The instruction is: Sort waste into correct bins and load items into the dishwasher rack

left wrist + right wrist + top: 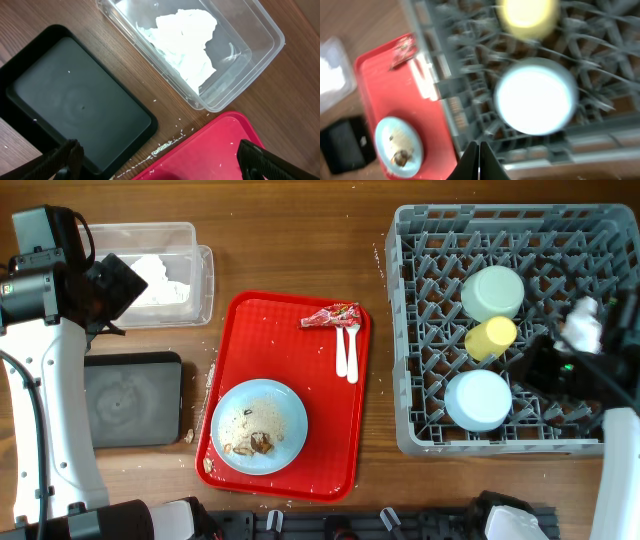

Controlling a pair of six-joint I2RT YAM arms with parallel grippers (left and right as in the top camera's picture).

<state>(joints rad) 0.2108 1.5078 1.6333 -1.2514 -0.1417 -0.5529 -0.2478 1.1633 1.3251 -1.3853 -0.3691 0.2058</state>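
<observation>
The light blue plate (258,423), scraps (262,443) on it, lies on the red tray (240,315), probably awaiting scraping. Right of the tray, the right gripper (479,160) hangs pinched closed, seemingly empty, above the rack (410,240). Left of the tray, the left gripper (159,150) gapes wide near the black tray (75,100).

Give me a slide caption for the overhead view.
Green bowl, blue bowl and yellow cup in the rack; scrap-strewn plate, wrapper and cutlery on the red tray.

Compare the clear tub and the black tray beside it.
The clear tub is see-through and deep-walled; the black tray is opaque and shallow. The clear tub holds a crumpled white napkin; the black tray holds only white specks. Both are rectangular, on the wooden table.
</observation>
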